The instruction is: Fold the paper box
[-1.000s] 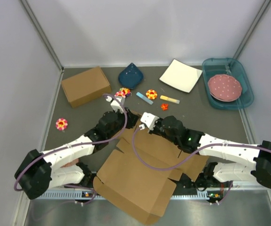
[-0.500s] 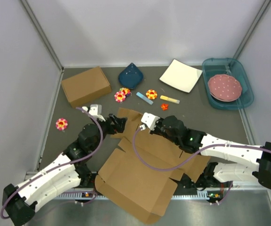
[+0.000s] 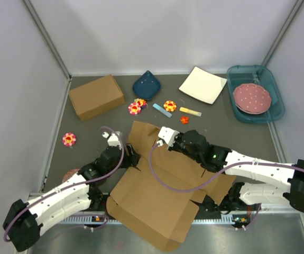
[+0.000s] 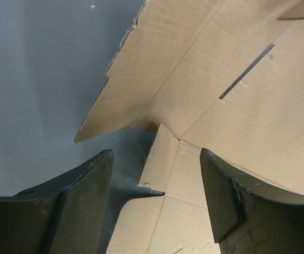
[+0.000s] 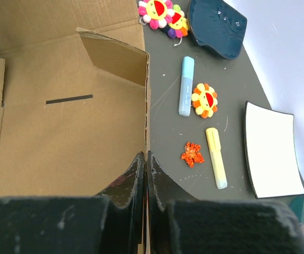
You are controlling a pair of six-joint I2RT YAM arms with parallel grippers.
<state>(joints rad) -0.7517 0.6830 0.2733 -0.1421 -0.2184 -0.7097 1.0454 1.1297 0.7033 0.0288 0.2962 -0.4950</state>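
Note:
The paper box [image 3: 157, 201] is a brown cardboard cut-out lying mostly flat at the near middle, with its far flaps raised. My right gripper [image 3: 162, 138] is shut on the upright far edge of the box. In the right wrist view the fingers [image 5: 146, 156] pinch that thin cardboard edge [image 5: 62, 132]. My left gripper [image 3: 132, 157] is open at the box's left edge. In the left wrist view its gripper [image 4: 156, 159] straddles a notch between flaps of the box [image 4: 236, 121], holding nothing.
A deeper brown box [image 3: 96, 96] stands at the far left. A dark blue dish [image 3: 146, 84], white plate [image 3: 203, 84] and teal tray [image 3: 276, 94] with a pink plate [image 3: 252, 98] lie at the back. Flower toys [image 3: 135, 107] [image 3: 69, 139] and markers [image 3: 162, 110] [image 3: 190, 111] lie beyond the cut-out.
My left gripper has drawn back from beyond the box's far flap to the box's left edge. My right gripper has kept its pinch and not moved.

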